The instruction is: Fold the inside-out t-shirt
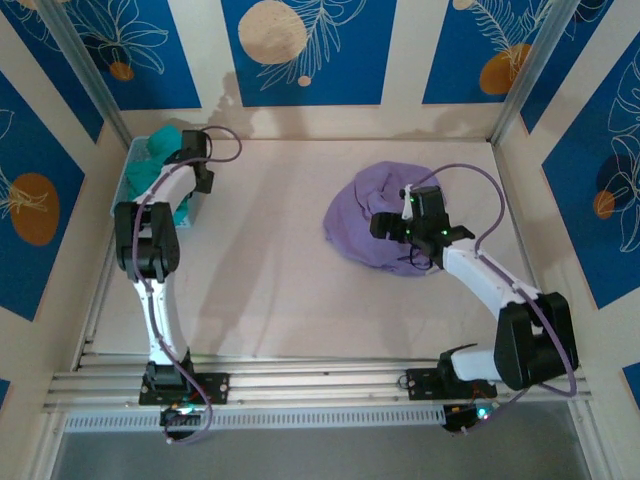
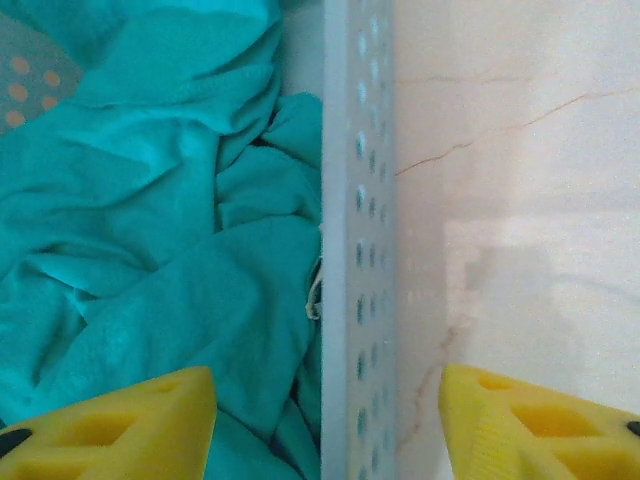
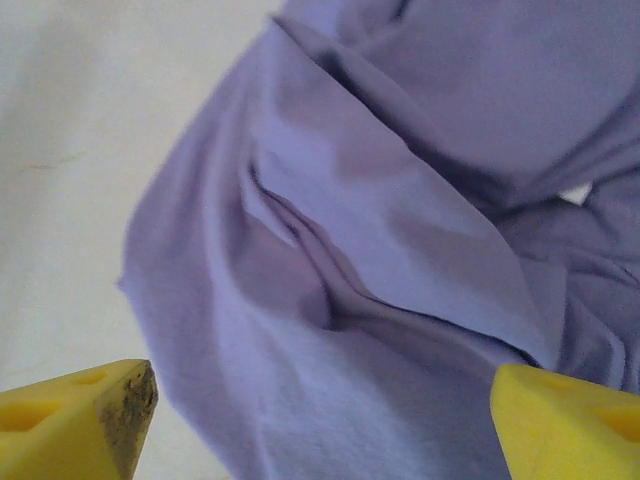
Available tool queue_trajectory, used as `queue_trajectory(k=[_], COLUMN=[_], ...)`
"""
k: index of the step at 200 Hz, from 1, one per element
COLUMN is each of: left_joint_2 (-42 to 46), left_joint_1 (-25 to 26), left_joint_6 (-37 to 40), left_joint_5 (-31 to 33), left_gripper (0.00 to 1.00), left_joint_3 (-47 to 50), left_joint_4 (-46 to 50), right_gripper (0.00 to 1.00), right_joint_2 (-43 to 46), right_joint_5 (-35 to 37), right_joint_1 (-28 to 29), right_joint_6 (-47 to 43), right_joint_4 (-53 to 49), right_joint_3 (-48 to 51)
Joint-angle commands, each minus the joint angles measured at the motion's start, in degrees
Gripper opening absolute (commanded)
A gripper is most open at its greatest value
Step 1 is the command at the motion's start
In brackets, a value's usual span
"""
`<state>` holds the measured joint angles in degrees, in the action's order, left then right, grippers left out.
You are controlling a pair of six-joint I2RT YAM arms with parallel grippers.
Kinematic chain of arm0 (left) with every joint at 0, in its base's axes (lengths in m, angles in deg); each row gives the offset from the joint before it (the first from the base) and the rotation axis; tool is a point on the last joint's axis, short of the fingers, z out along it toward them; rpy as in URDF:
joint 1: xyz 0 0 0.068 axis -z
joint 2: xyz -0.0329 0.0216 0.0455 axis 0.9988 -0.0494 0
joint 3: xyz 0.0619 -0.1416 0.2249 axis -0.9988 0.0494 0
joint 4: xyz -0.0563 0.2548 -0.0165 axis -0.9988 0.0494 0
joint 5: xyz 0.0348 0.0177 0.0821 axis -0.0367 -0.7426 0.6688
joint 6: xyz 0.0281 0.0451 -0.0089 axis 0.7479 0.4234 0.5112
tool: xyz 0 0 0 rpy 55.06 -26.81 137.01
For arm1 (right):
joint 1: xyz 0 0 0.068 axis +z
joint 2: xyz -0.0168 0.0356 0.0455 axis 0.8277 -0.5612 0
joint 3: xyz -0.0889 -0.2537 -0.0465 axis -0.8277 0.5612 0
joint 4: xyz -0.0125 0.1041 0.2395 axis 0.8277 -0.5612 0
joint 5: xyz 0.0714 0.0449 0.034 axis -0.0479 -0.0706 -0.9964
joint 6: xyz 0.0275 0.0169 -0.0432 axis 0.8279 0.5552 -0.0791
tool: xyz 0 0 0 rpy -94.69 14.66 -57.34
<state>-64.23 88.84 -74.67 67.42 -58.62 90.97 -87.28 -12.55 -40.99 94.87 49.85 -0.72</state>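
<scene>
While the t-shirt (image 1: 350, 215) lies crumpled, right gripper (image 3: 320, 415) hangs over it, jaws wide; left gripper (image 2: 328, 405) gapes astride the bin (image 2: 360, 200) wall. Inside, teal garment (image 2: 150, 250).

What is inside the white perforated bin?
Crumpled teal-green cloth. The floor of the bin and anything beneath the cloth are covered.

t-shirt (image 1: 365, 225): on table (image 1: 270, 290), right | garment (image 2: 150, 250): in bin (image 2: 360, 300), far left

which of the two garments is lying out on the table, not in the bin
The lavender t-shirt, crumpled on the table on the right; the teal garment is piled inside the white perforated bin at the left edge.
</scene>
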Motion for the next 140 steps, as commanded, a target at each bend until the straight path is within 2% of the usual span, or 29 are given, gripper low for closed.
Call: queue_trajectory(k=[1,31,60,77,95,114,140], left_joint_2=[10.25,21.86,25.43,22.92,17.84,11.94,5.75], left_joint_1=[1.38,6.88,17.13,22.48,26.26,28.44,30.06], left_joint_6=[-6.46,-17.51,-25.34,-29.37,-31.7,-32.68,-34.33], left_joint_5=[-9.81,-23.96,-30.51,-34.66,-37.72,-39.88,-42.88], left_gripper=[0.66,0.68,0.69,0.69,0.69,0.66,0.6], left_joint_3=[2.94,17.5,29.35,33.34,33.54,30.49,27.32], left_joint_4=[-0.49,-14.18,-27.38,-33.52,-36.61,-35.63,-36.6], right_gripper=[0.85,0.81,0.81,0.79,0.77,0.77,0.74], right_joint_2=[-1.58,-0.89,3.47,4.63,2.7,-1.18,-6.5], right_joint_5=[1.86,-0.42,-3.27,-4.73,-4.83,-0.76,-1.3], right_joint_1=[-1.6,-6.79,-12.59,-14.59,-12.43,-7.8,-7.01], right_joint_6=[4.03,7.96,9.64,9.98,9.3,7.89,7.76], right_joint_4=[-3.17,-5.35,-5.36,-3.92,-2.47,-1.51,1.34], right_joint_3=[-1.15,0.2,3.7,5.53,4.64,1.64,-1.83])
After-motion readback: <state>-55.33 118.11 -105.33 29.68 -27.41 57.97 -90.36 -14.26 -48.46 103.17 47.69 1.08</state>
